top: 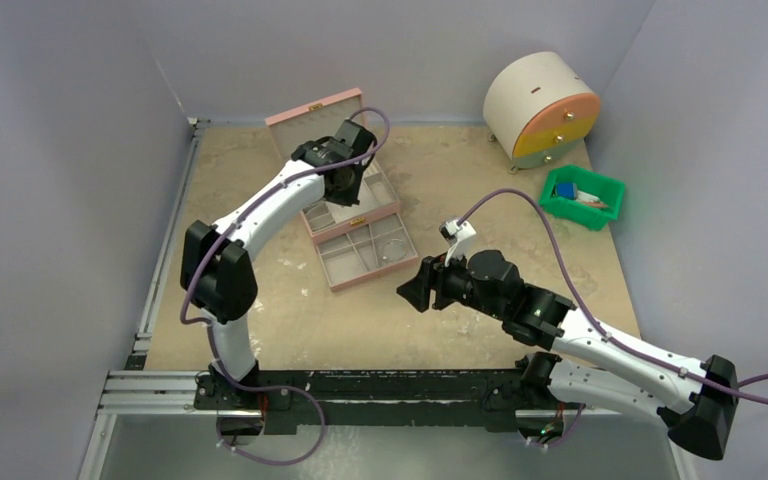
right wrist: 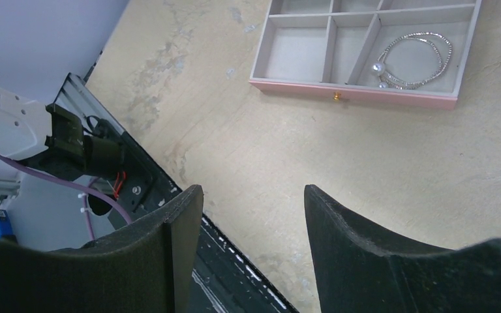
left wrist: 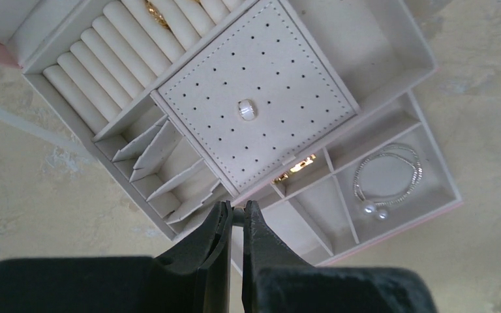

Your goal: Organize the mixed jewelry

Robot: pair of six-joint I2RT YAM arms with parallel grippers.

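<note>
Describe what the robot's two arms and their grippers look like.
Both the left arm and right arm have white links with black joints, and a purple cable loops along each. The left gripper and right gripper have matte black, wedge-shaped fingers.

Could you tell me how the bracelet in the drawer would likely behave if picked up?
The bracelet looks like thin wire coils, so it is probably light and springy rather than floppy. Its round-tipped open ends may let it twist or slip in a pinch. Lying flat on the drawer floor, it could be hard to get under.
</note>
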